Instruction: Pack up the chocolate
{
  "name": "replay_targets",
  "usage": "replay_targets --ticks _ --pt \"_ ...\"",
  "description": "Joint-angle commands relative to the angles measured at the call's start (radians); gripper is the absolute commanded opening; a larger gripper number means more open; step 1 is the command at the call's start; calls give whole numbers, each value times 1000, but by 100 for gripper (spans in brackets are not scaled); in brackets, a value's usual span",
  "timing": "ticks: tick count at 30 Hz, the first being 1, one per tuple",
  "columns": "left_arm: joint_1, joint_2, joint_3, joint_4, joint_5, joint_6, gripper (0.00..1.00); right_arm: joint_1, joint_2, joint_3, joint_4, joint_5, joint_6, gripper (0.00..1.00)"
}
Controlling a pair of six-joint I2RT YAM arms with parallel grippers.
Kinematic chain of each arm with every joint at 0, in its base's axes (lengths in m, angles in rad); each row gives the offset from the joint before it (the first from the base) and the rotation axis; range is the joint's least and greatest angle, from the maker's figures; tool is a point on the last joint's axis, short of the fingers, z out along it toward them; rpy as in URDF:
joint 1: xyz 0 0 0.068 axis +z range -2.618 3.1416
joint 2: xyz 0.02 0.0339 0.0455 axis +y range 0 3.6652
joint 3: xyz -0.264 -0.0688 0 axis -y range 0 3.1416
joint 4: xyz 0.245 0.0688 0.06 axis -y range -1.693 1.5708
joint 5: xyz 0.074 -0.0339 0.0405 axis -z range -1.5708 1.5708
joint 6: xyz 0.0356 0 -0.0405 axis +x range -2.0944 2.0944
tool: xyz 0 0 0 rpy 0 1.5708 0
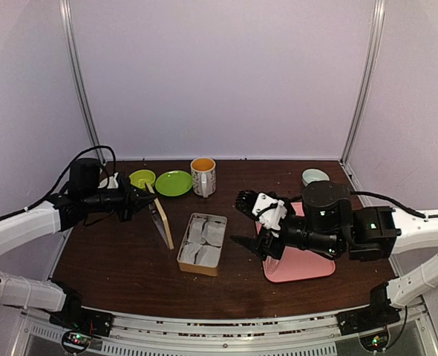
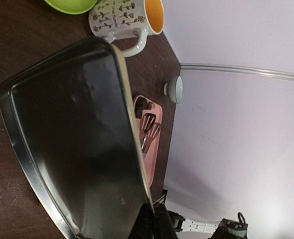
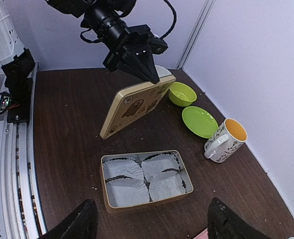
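right gripper (image 1: pixel 241 220): jaws spread wide, gripping nothing, over pink tray (image 1: pixel 308 268) | chocolate (image 2: pixel 143 104): dark lumps on that tray beside metal tongs (image 2: pixel 148 130) | tin (image 1: pixel 197 265): mid-table, lined with white paper cups (image 1: pixel 203 241) | left gripper (image 1: pixel 143 199): clamped on bear-printed lid (image 1: pixel 161 222), standing on edge

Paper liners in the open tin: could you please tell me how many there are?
4, all inside the tin, seen from the right wrist: far-left liner, far-right liner, near-left liner, near-right liner. None seems hidden.
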Motion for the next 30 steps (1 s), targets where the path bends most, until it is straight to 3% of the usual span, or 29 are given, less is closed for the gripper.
replay_targets --ticks 1,6,11,20,30 --pt "8 77 123 -8 206 304 0 -83 10 -13 68 -176 272 75" --pt "8 83 129 -51 171 444 0 -145 28 -24 102 -285 360 74" --pt "7 162 118 -31 280 547 0 -154 33 -26 107 -302 367 74" --pt "-23 102 76 114 367 511 0 -185 29 -35 130 -311 394 73" --pt "-40 167 -43 439 442 348 0 -189 26 -42 130 -322 412 72"
